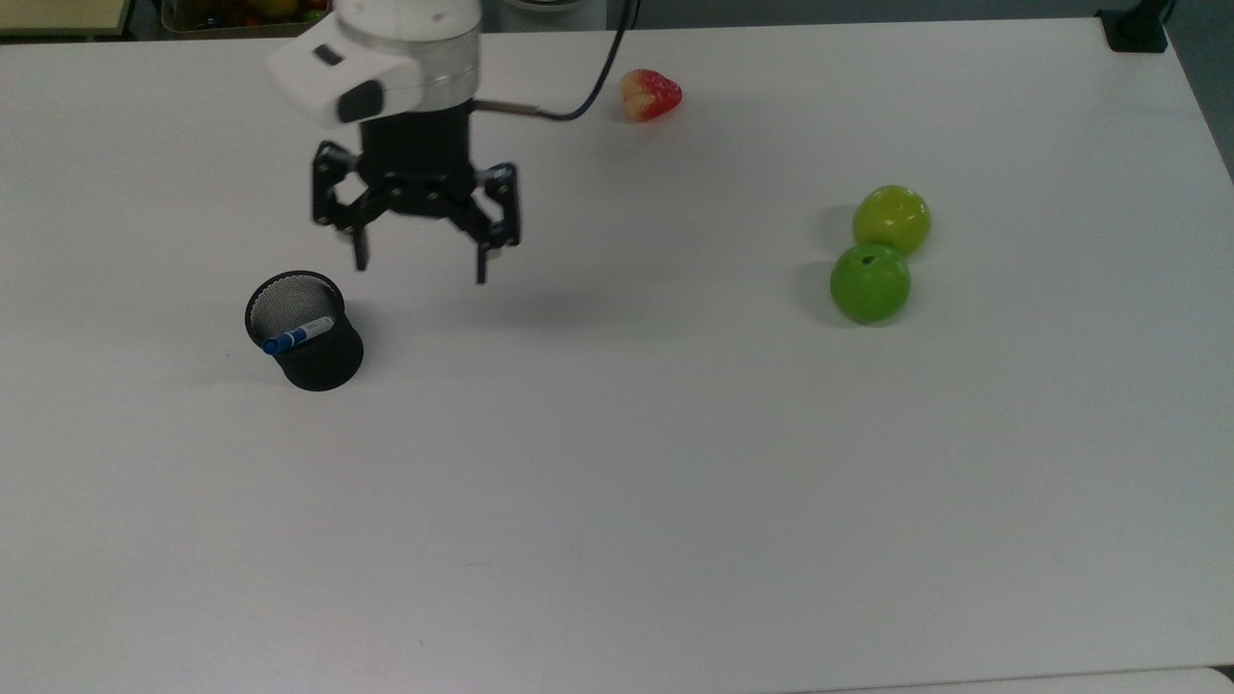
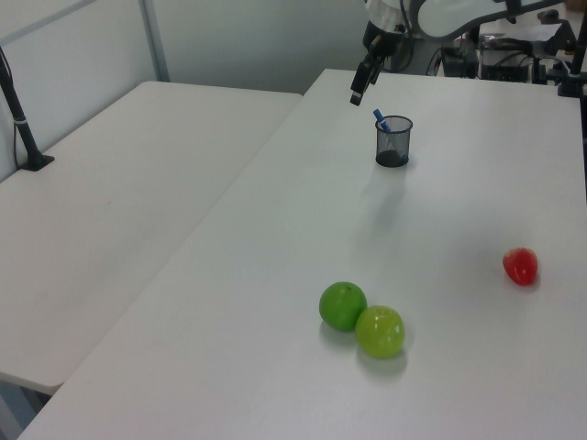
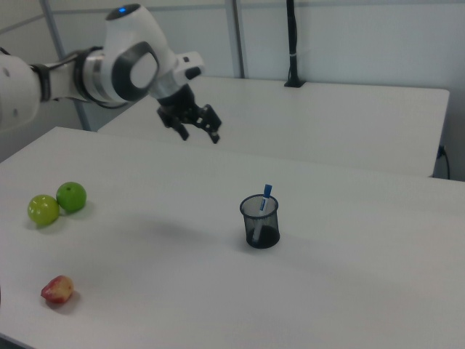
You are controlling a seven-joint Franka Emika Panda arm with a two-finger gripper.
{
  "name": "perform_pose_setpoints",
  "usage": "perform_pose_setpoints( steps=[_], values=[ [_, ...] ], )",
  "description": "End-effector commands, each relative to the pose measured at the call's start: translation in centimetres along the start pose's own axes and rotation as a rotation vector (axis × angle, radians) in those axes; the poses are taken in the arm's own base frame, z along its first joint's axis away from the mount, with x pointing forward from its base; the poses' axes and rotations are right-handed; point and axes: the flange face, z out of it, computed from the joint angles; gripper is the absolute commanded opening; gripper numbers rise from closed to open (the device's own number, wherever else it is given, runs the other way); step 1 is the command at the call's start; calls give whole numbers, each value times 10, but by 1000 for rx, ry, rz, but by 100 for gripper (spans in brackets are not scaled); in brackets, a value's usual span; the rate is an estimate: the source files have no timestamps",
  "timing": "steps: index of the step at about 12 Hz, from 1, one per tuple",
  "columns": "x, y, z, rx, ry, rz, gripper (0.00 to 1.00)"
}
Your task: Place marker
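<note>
A slim marker (image 1: pixel 298 335) with a white barrel and blue cap leans inside a black wire-mesh cup (image 1: pixel 307 333), its blue end poking above the rim. The round cup stands on a smooth white table (image 1: pixel 675 463). The black gripper (image 1: pixel 419 267) hangs in the air, up and toward the top view's right of the cup, fingers spread apart and empty.

marker (image 1: pixel 299 336) lower barrel hidden in cup (image 1: pixel 318 361)
</note>
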Motion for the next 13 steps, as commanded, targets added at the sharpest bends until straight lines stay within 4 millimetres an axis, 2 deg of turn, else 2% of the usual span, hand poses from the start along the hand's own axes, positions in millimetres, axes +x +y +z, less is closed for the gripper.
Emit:
perform_pose_setpoints(
  steps=[1, 3, 6, 8, 11, 13],
  values=[
    [-29, -28, -63, 14, -133, -33, 100],
    [-45, -34, -88, 16, -209, -53, 100],
    [-68, -27, -123, 37, -296, -40, 100],
    [-78, -22, -139, 68, -327, -15, 100],
    [-87, -24, -139, 62, -388, -22, 100],
    [-85, -22, -139, 58, -379, -19, 100]
  ],
)
